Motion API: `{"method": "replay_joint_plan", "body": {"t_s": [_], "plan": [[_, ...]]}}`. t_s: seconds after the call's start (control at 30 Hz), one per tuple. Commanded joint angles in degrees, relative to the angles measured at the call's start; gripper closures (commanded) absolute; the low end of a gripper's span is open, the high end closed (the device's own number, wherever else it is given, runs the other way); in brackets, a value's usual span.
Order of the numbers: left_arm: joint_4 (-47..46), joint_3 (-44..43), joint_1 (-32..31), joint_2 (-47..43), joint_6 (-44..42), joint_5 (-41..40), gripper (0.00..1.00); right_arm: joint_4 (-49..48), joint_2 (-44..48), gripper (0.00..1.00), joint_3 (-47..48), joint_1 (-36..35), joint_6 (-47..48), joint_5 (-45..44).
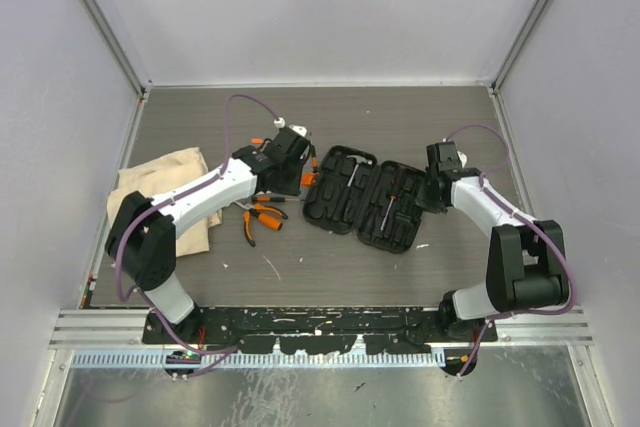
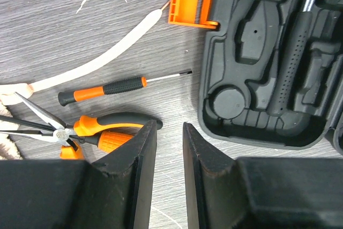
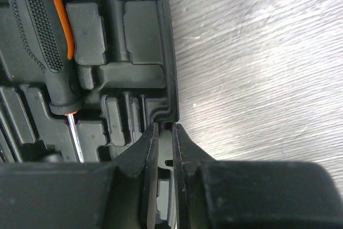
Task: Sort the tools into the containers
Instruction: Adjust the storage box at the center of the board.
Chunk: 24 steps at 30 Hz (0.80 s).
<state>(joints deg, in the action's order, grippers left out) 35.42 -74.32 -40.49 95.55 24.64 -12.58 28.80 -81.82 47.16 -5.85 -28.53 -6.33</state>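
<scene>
1. the tool case (image 1: 365, 197) lies open and flat in the middle of the table (image 1: 330, 127), its two black halves side by side with the moulded slots facing up.
2. the hammer (image 1: 352, 172) sits in a slot of the left half, and a screwdriver (image 3: 40, 30) with a black handle and an orange stripe lies in the right half.
3. the left gripper (image 2: 169, 124) hangs over bare table just beside the case's left edge. its jaws stand partly open with nothing between them.
4. the pliers (image 2: 102, 130) lie on the table left of that gripper, touching its left finger's outline in the wrist view, handles orange and black, steel noses pointing away from the case.
5. the thin driver (image 2: 115, 86) lies just beyond the pliers, its shaft tip pointing toward the case and just short of it.
6. an orange latch (image 2: 193, 5) sticks out from the case's left rim, and a pale strap (image 2: 107, 52) curves across the table near it.
7. the cloth bag (image 1: 165, 182) lies crumpled at the table's left side, apart from the case, with the pliers between them.
8. the right gripper (image 3: 165, 127) is at the case's right edge. its jaws are drawn narrow with the case's rim between the fingers, which appear to pinch it.
</scene>
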Motion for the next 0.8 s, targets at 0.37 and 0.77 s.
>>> {"method": "replay_joint_plan", "body": {"t_s": [0.37,0.77], "plan": [[-1.42,0.47,4.36,-4.39,-0.14,3.21,0.62,2.30,1.87,0.66,8.08,4.62,4.30,-6.69],[-0.90,-1.07,5.58,-3.51,0.49,3.99,0.59,3.67,6.49,0.53,8.47,-7.45,-2.47,-0.94]]}}
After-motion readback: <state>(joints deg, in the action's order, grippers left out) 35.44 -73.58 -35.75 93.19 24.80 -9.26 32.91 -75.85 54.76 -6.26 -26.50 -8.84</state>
